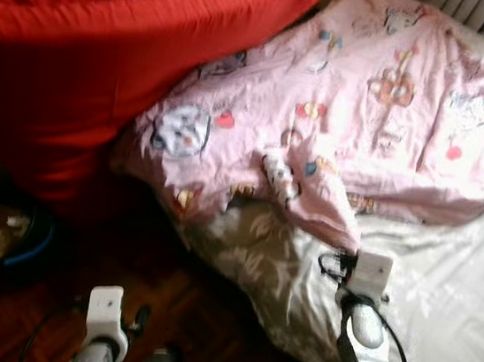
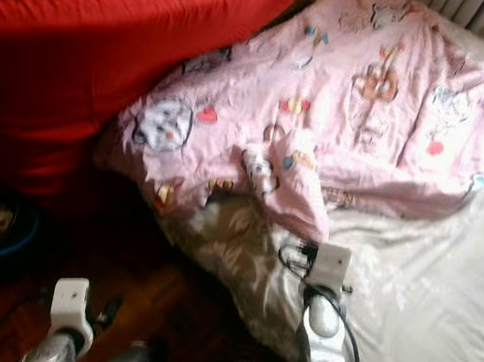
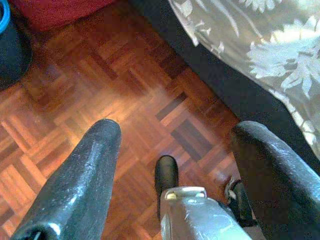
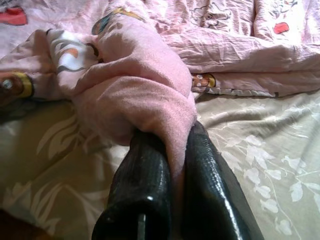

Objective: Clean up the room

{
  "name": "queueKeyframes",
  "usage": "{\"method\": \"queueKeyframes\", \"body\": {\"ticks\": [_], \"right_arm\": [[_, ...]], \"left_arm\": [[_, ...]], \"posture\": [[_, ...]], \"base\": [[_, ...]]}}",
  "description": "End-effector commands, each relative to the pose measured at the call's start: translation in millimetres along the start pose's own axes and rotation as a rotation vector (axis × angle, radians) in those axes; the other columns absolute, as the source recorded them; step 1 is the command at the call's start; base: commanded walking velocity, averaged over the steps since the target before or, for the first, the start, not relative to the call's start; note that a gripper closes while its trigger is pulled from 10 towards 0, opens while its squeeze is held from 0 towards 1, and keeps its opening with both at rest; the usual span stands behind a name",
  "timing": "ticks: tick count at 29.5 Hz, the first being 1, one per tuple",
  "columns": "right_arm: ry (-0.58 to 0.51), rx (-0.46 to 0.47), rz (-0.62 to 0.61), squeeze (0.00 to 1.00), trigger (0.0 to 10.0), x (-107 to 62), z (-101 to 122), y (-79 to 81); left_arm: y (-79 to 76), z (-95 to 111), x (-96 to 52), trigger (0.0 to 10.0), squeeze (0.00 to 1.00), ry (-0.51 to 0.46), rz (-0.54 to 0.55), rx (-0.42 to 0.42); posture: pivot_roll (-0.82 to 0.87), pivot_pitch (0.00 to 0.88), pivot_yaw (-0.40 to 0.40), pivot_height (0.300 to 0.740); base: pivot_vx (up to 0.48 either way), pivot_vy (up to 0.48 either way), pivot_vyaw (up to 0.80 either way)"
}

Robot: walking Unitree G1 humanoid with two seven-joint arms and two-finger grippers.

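Now a pinch by the right gripper (image 4: 170, 200), fingers clamped on a bunched corner of the pink blanket (image 1: 369, 99), which lies rumpled across the bed (image 1: 441, 296) against the red cushion (image 1: 81, 44). Best drawn out slowly and level, flattening folds without slipping the sheet. Left gripper (image 3: 175, 150) spread wide, idle above the wooden floor (image 3: 75, 100).

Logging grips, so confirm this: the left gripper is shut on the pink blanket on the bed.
Wrong arm. The right gripper is shut on the pink blanket, as the right wrist view shows. The left gripper is open over the floor.
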State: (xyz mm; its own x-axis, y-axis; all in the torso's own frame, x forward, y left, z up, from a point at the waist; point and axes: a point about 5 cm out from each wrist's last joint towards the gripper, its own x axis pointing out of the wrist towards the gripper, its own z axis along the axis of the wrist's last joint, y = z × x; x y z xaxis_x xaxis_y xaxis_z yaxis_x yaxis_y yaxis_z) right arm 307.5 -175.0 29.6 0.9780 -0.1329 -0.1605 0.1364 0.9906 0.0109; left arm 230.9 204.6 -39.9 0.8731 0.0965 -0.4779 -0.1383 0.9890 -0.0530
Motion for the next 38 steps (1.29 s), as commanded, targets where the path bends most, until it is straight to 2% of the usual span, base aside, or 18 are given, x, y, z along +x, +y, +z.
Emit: {"method": "queueKeyframes", "body": {"ticks": [1,8,10,12,17,20,24,33,38], "right_arm": [[0.011,0.003,-0.007,0.00,10.0,-3.4,-4.9,-0.7],[-0.022,-0.007,-0.037,0.00,10.0,-1.3,0.6,-4.7],[-0.046,-0.035,-0.041,0.00,10.0,0.2,4.9,-6.5],[-0.080,-0.065,-0.060,0.00,10.0,2.9,11.9,-12.2],[-0.158,-0.067,-0.114,0.00,10.0,9.7,30.5,-25.3],[-0.197,-0.069,-0.113,0.00,10.0,12.3,38.9,-25.3],[-0.296,-0.060,-0.109,0.00,10.0,18.0,60.6,-21.3],[-0.407,-0.060,-0.123,0.00,10.0,22.0,85.7,-21.8],[-0.529,-0.071,-0.089,0.00,10.0,23.0,112.1,-14.0]], "left_arm": [[4.1,-12.3,-6.3,10.0,0.00,0.038,0.012,-0.002],[4.0,-12.1,-6.2,10.0,0.00,0.038,0.013,-0.003],[4.1,-12.0,-6.2,10.0,0.00,0.037,0.013,-0.002],[4.4,-12.1,-6.3,10.0,0.00,0.038,0.013,-0.001],[4.9,-12.1,-6.4,10.0,0.00,0.038,0.012,0.001],[4.7,-12.2,-6.3,10.0,0.00,0.039,0.011,0.003],[4.5,-11.9,-6.1,10.0,0.00,0.040,0.009,0.004],[4.5,-11.5,-5.9,10.0,0.00,0.039,0.012,0.004],[3.9,-11.7,-5.7,10.0,0.00,0.040,0.009,0.004]], "posture": [[0.07,0.241,-0.020,0.740],[0.07,0.240,-0.021,0.740],[0.08,0.240,-0.020,0.740],[0.07,0.239,-0.018,0.740],[0.07,0.239,-0.016,0.740],[0.07,0.238,-0.016,0.740],[0.07,0.236,-0.015,0.740],[0.07,0.238,-0.015,0.740],[0.07,0.239,-0.016,0.740]], "base": [[-0.277,0.000,0.00],[-0.277,0.000,0.00],[-0.277,0.000,0.00],[-0.281,0.000,0.00],[-0.278,0.000,0.00],[-0.277,0.000,0.00],[-0.277,0.000,0.00],[-0.277,0.000,0.00],[-0.278,0.000,0.00]]}}
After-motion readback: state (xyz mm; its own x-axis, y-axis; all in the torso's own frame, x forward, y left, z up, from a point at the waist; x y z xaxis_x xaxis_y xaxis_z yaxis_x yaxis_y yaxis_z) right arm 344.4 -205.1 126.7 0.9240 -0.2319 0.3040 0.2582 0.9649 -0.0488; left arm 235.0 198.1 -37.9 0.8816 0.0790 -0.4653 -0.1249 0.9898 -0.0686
